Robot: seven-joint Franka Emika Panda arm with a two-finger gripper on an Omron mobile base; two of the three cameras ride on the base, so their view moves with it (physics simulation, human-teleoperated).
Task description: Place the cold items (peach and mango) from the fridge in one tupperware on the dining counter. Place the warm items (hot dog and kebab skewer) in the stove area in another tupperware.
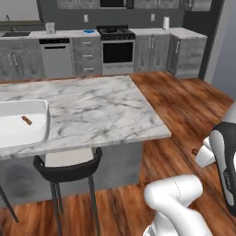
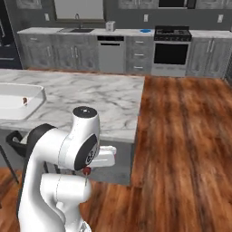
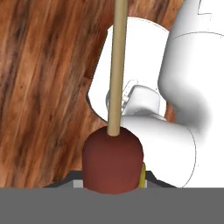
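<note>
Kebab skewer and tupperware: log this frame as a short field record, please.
held item: wooden-stick kebab skewer with dark red meat chunk, stick pointing away from the hand
gripper: gripper shut on the skewer, low beside the robot's body, above wood floor
container: white tupperware on marble dining counter
contents: small brown hot dog inside

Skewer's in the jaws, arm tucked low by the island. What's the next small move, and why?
Probably lift the kebab skewer above counter height toward the white tupperware: the hot dog already lies there, while the gripper hangs below the counter edge.
</note>
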